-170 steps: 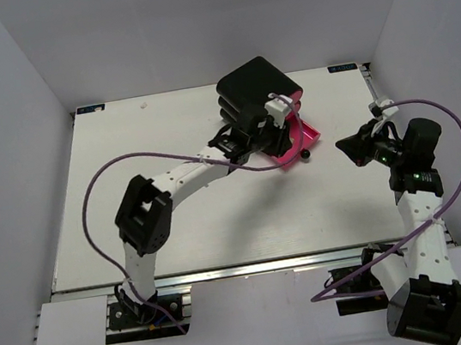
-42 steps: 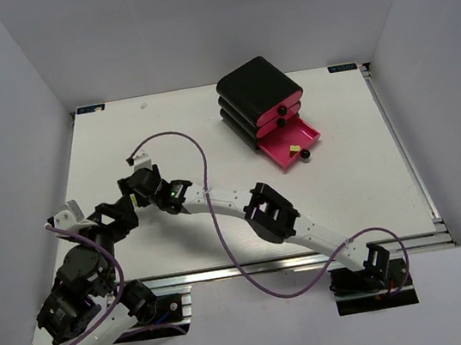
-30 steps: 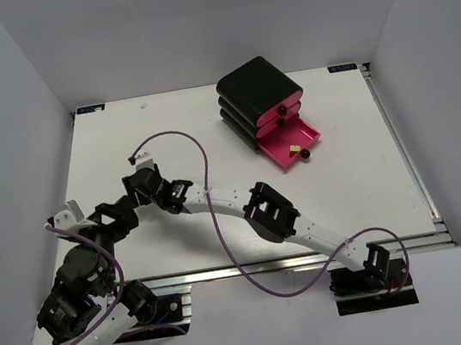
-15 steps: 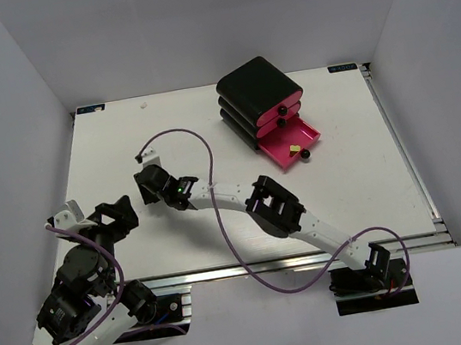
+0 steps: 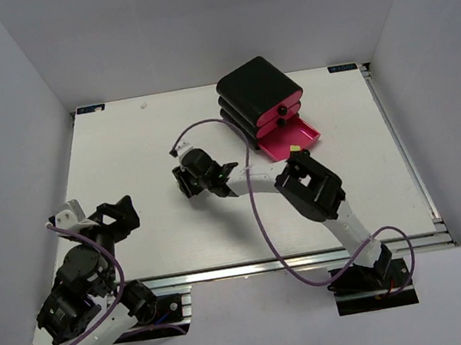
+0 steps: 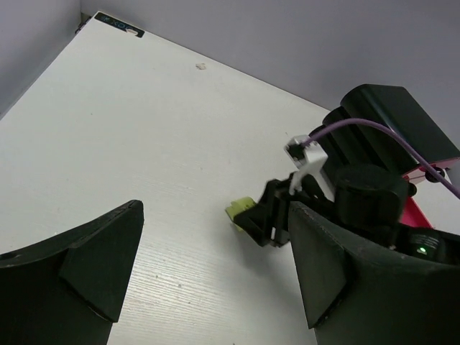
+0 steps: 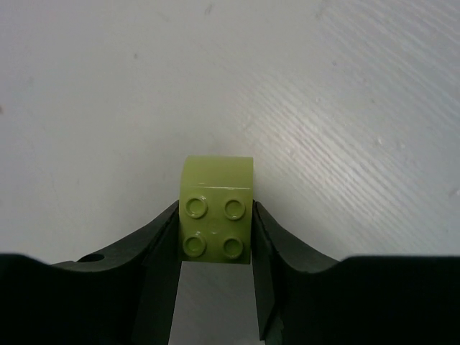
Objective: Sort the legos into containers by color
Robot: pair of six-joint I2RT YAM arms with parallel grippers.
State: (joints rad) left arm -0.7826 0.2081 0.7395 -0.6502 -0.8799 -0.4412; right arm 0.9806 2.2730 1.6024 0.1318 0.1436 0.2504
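Observation:
My right gripper (image 7: 215,237) is shut on a yellow-green lego (image 7: 217,218), studs facing the camera, just above the white table. In the top view this gripper (image 5: 183,183) is at the table's middle, left of the containers. The left wrist view shows it (image 6: 251,215) with the lego (image 6: 239,209) at its tip. The black cabinet (image 5: 257,89) stands at the back; its bottom pink drawer (image 5: 305,134) is pulled out, with one yellow-green lego (image 5: 293,146) inside. My left gripper (image 5: 117,214) is open and empty at the near left. No other legos show.
The two upper drawers (image 5: 278,114) are shut. The right arm's elbow (image 5: 309,188) and purple cable (image 5: 206,125) lie across the table's middle, in front of the cabinet. White walls close the table on three sides.
My right gripper has carried the yellow-green lego rightward, from beside the left gripper to the table's middle. The left arm has swung up from the cabinet to the near left.

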